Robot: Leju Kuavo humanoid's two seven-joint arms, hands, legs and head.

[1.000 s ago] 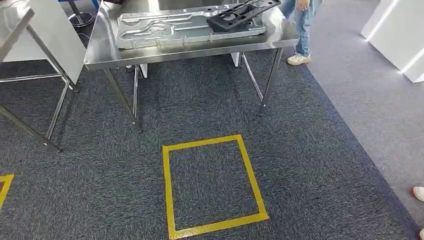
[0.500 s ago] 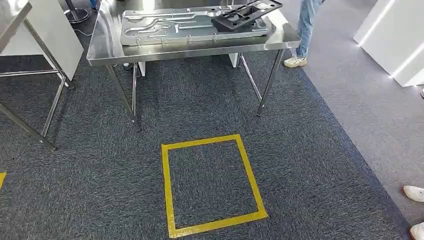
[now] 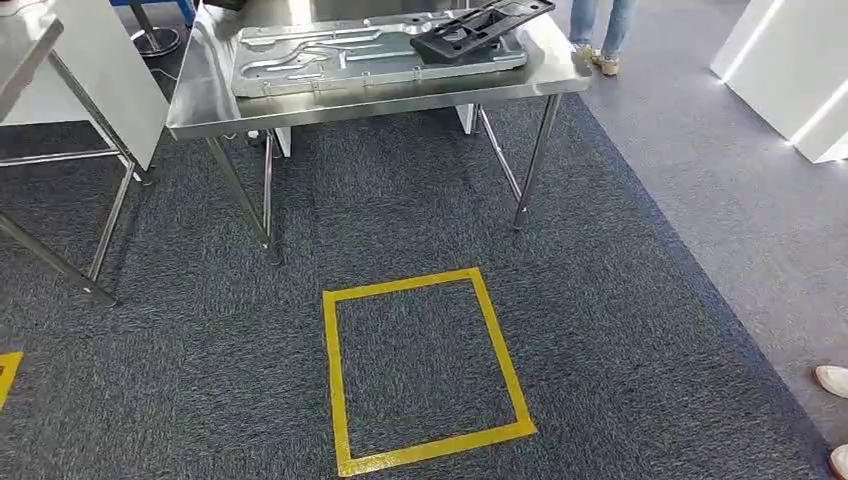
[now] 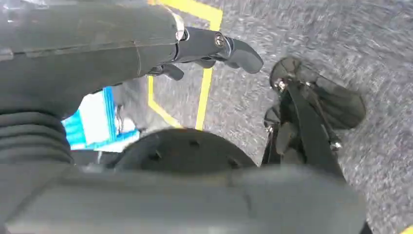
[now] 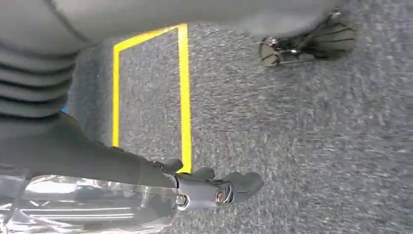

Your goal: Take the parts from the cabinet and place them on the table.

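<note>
On the steel table (image 3: 300,110) ahead lies a flat silver metal plate (image 3: 330,60) with pressed channels. A black frame part (image 3: 480,28) rests tilted across the plate's right end. My left hand (image 4: 195,48) hangs over the carpet with its thumb out, its fingers loosely apart and nothing in them. My right hand (image 5: 209,187) also hangs over the carpet, fingers stretched out and empty. A glossy clear surface (image 5: 73,207) runs beside the right hand, and I cannot tell what it is.
A yellow taped square (image 3: 425,370) marks the dark carpet in front of the table. A second steel table (image 3: 60,150) stands at the left. A person's legs (image 3: 600,30) are beyond the table's right end, and shoes (image 3: 835,385) show at the right edge. White cabinets (image 3: 790,70) stand at far right.
The whole picture sways slightly, so the camera is moving. The person beyond the table has stepped further away. Plate and black frame have not moved on the table.
</note>
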